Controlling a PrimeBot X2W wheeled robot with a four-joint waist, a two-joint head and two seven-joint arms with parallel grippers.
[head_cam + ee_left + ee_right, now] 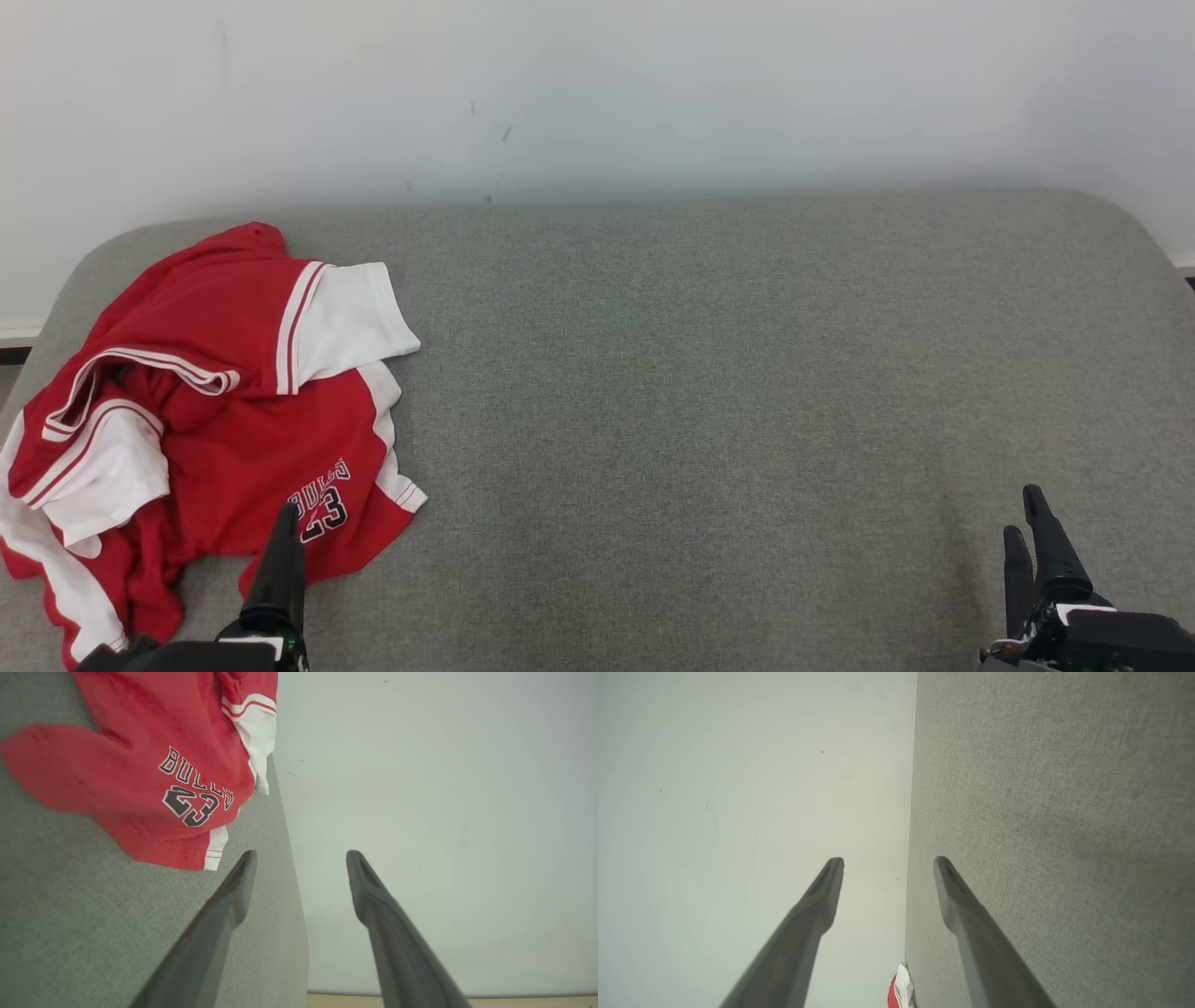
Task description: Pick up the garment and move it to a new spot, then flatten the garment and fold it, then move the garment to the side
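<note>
Garment [215, 401] bunched, long axis near-far; L tool [301, 855] & R tool [888, 859] wide, empty.

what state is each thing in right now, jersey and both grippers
jersey: crumpled in a heap, not folded, lying at the left end of the grey pad, not held
left gripper: open, holding nothing, fingers close to the jersey's near hem
right gripper: open, holding nothing, over the pad's right end, far from the jersey
</note>
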